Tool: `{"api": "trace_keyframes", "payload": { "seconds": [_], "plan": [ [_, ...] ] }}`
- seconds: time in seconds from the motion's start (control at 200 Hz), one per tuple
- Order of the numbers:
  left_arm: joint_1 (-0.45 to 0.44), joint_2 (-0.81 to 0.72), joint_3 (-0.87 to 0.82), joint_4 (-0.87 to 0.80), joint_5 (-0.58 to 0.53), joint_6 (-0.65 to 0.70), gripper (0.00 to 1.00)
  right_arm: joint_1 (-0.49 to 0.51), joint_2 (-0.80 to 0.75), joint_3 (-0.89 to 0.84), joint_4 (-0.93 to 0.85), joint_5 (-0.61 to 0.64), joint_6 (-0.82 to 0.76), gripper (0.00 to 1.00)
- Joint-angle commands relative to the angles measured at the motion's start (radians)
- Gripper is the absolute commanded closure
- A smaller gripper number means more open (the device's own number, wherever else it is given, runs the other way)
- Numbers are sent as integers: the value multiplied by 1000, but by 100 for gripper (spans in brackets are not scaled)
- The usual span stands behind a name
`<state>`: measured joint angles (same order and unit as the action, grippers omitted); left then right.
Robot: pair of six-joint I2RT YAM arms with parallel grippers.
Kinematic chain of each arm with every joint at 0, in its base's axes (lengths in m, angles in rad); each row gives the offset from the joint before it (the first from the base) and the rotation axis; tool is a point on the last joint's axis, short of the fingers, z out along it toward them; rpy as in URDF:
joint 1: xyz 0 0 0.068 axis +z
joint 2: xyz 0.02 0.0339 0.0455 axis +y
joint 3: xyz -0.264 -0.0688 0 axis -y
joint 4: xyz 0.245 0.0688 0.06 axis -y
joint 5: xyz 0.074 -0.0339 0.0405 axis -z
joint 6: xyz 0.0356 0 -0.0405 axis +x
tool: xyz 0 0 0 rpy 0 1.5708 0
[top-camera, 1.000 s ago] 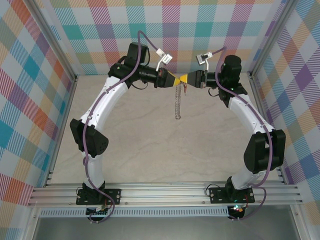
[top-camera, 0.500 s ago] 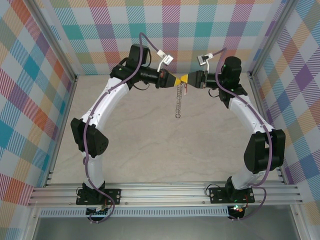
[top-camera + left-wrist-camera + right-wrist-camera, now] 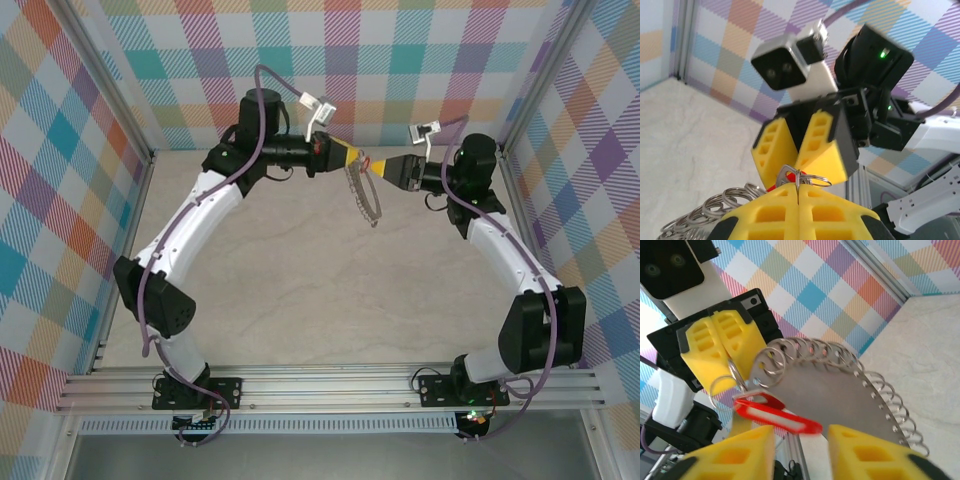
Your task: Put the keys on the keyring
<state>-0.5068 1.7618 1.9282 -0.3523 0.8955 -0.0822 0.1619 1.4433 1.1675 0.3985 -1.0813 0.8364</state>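
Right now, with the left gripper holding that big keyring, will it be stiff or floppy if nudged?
The keyring is probably stiff: its middle looks like a flat metal plate. It would likely swing, though, since it hangs from the shut left gripper by one edge. The small loops along its rim may jingle and snag.

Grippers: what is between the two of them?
The key's red tag, hanging by the keyring that the left gripper holds; the right wrist view shows it best.

Centre blocked by hanging keyring [image 3: 362, 196]; tabletop [image 3: 300, 300] open around.
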Motion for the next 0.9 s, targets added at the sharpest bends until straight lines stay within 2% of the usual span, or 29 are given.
{"api": "trace_keyframes", "payload": {
  "seconds": [0.0,0.09,0.18,0.325,0.535,0.895],
  "plan": [
    [-9,-53,-23,130,-10,-40,100,-5,-34,-27,109,-5,46,79],
    [-10,-57,-25,134,2,-42,100,-5,-53,-42,125,-9,53,80],
    [-11,-60,-23,134,15,-42,100,-5,-86,-51,89,12,17,64],
    [-15,-58,-11,118,42,-35,100,-7,-116,-35,51,18,-29,52],
    [-19,-49,13,46,72,-2,100,-9,-115,5,50,-19,-50,51],
    [-28,-41,34,28,74,6,100,-8,-77,23,203,-103,52,51]
  ]
}}
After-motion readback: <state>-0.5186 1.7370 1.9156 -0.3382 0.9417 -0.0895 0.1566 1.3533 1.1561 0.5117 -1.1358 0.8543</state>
